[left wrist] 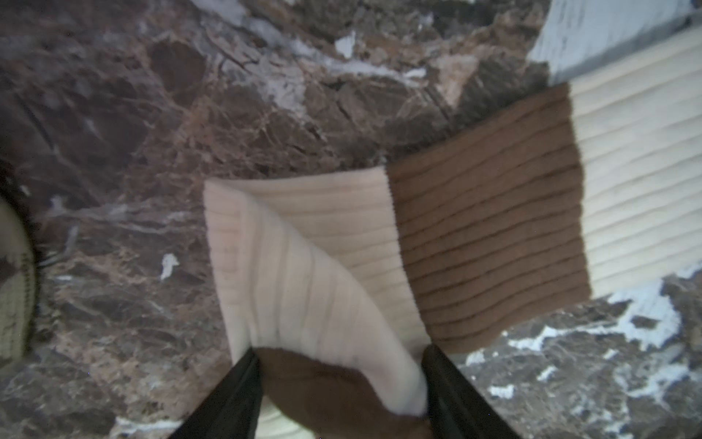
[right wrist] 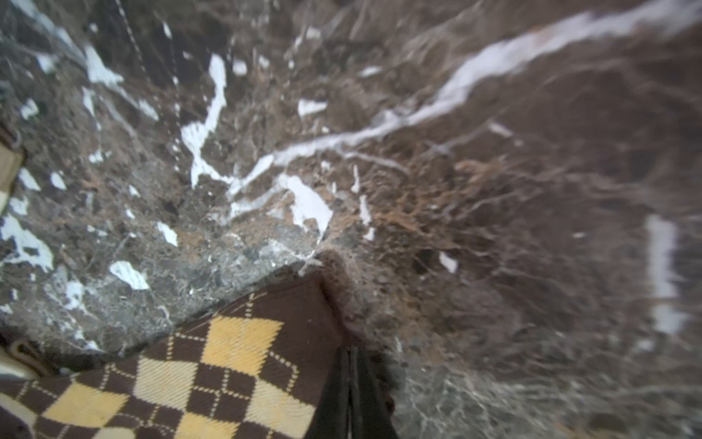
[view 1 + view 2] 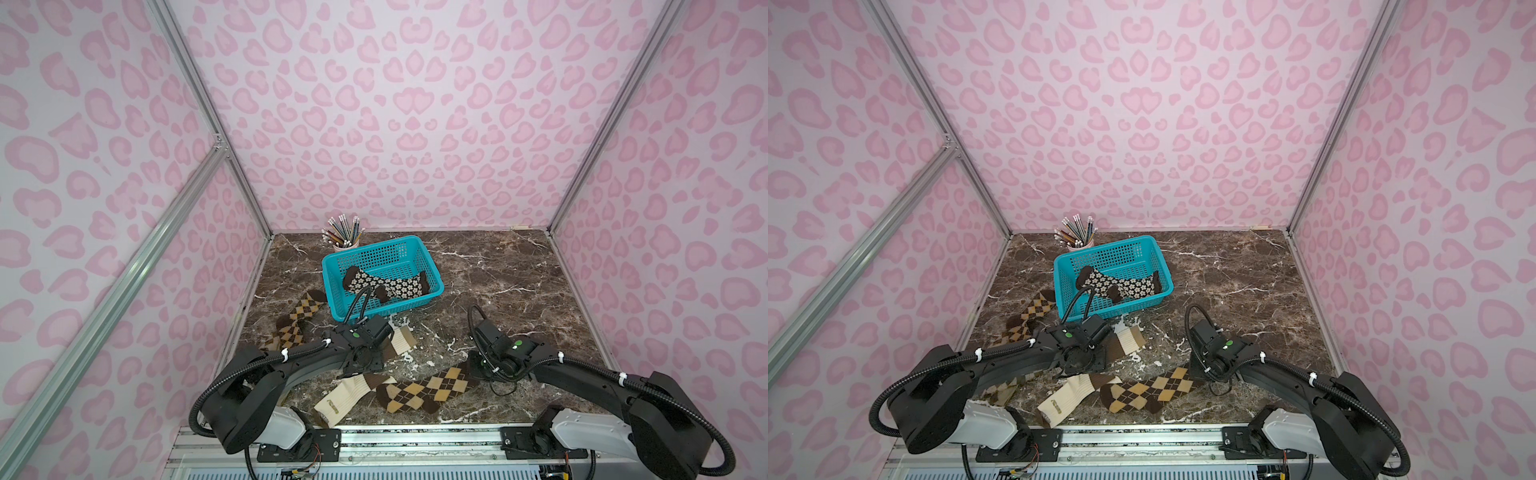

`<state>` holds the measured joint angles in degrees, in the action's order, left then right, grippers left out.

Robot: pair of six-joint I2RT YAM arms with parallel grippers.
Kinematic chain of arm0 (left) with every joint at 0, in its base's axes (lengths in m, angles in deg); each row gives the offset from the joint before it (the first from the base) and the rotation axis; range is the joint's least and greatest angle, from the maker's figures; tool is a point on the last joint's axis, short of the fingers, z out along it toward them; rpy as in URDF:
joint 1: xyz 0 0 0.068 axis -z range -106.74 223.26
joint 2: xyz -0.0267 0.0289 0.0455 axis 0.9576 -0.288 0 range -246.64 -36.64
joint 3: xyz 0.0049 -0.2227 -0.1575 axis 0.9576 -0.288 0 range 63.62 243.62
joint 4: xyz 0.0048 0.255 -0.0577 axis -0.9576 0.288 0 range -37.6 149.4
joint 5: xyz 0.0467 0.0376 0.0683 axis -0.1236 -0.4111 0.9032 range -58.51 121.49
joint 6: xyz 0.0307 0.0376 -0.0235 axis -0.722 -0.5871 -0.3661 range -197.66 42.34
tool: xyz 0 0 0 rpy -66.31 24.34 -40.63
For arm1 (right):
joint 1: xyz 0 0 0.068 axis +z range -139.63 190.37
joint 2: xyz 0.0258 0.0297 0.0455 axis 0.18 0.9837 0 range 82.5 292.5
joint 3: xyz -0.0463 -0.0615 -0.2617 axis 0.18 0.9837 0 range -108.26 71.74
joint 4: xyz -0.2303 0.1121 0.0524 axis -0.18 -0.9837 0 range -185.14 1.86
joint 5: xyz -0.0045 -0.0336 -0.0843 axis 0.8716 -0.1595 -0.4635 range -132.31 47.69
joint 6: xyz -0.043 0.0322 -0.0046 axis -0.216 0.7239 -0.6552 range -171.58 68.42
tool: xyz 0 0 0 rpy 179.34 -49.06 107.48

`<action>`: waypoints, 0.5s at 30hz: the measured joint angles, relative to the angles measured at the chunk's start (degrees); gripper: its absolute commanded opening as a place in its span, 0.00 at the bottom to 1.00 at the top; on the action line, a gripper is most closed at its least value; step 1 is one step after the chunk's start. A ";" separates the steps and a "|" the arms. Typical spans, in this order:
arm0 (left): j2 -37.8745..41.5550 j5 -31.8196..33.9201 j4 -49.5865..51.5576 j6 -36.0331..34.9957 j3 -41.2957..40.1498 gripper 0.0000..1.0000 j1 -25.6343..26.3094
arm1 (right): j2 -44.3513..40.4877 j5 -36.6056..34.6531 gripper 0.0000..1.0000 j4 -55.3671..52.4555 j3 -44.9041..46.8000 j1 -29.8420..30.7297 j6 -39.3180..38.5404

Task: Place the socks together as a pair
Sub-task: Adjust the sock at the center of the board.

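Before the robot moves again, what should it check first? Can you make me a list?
1. The right pincer is shut on the near argyle sock, at its edge: ok.
2. The left pincer straddles the folded cream sock; firm hold: cannot tell.
3. The other argyle sock shows on the left arm's side, partly under that arm: ok.
4. The other cream sock seems to touch the near argyle sock and might drag along: not ok.
5. The flowered socks lie together in the basket: ok.
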<state>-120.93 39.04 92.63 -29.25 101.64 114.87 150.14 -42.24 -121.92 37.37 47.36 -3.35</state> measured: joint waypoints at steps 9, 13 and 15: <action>-2.08 2.14 -1.05 -3.82 1.18 0.68 -2.08 | -6.71 -2.19 0.00 -7.69 -0.70 -12.41 -3.82; -3.10 2.03 -1.05 -5.51 2.58 0.68 -2.40 | -8.96 -2.40 0.00 -9.79 0.37 -15.32 -5.25; -3.48 1.53 -1.09 -6.10 3.48 0.67 -2.51 | -9.07 -2.82 0.00 -10.45 0.37 -16.13 -5.64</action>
<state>-124.41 40.57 91.54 -35.35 105.11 112.35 141.07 -45.06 -132.37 37.74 31.23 -8.99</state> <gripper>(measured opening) 0.676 0.060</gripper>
